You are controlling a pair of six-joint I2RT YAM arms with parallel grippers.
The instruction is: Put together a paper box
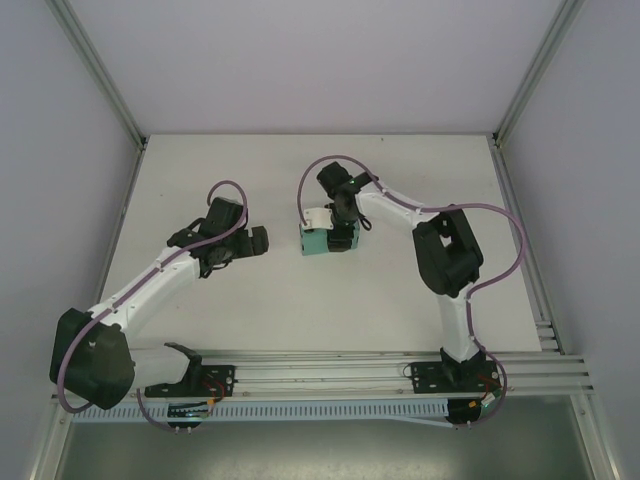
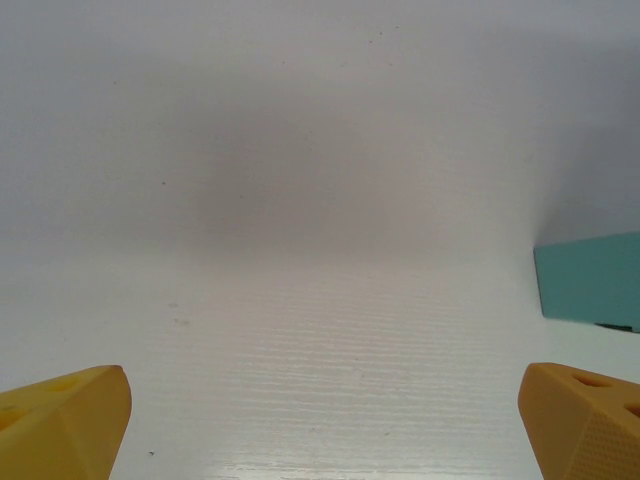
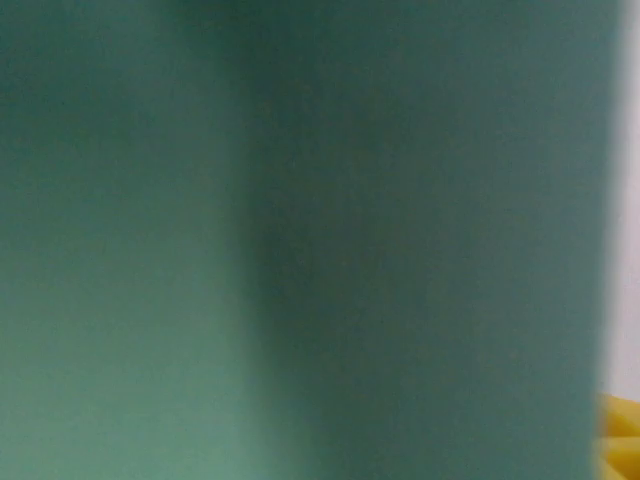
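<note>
Teal paper box [image 1: 320, 243] close against right gripper [image 1: 340, 232], hold impossible to tell; left gripper [image 1: 258, 240], spread apart, near box's left side.

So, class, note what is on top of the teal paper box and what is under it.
The right gripper is over the paper box, hiding part of its top. Below lies the white table; the patch beneath is covered.

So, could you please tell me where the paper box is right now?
In the top view, the paper box sits near the middle of the table, at the right claw, with the left claw apart to its left.
</note>
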